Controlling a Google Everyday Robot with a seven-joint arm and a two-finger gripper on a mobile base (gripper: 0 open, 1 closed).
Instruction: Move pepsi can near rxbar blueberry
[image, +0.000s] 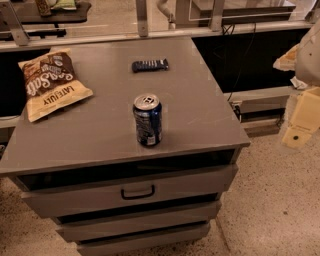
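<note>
The pepsi can stands upright near the front middle of the grey cabinet top. It is dark blue with a silver top and pull tab. The rxbar blueberry lies flat toward the back of the top, straight behind the can and well apart from it. My gripper shows as pale cream parts at the right edge of the view. It is off the cabinet, over the floor, far right of the can, and holds nothing that I can see.
A large tan and brown chip bag lies at the back left of the top. Drawers with a dark handle are below the front edge. A rail and glass partition run behind the cabinet. Speckled floor is to the right.
</note>
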